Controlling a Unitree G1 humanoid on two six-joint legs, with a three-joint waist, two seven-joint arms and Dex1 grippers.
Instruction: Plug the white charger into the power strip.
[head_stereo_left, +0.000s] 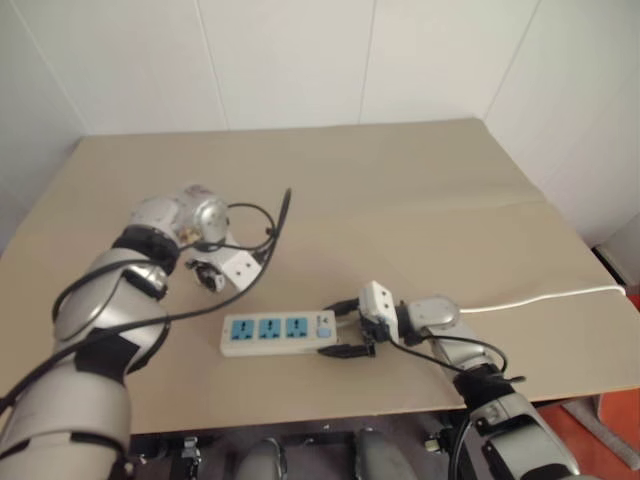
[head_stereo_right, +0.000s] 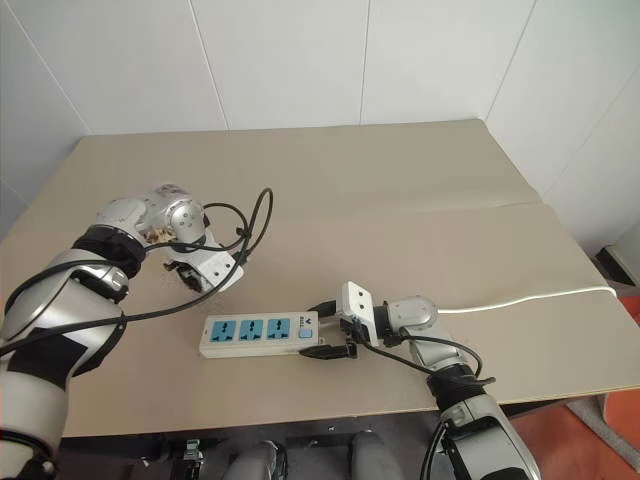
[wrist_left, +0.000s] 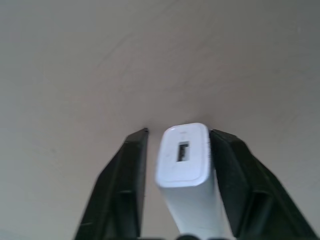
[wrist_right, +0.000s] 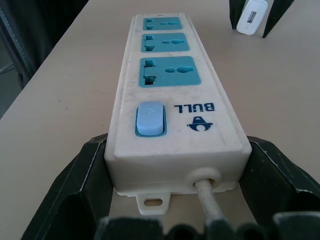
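A long white plastic power strip with three blue socket faces lies on a tan wooden table. The right gripper clamps the strip's switch end, one black finger on each side, where a white cable leaves it. Beyond the strip's far end, the left gripper is closing around a small white rounded charger block, pointing down at the table.
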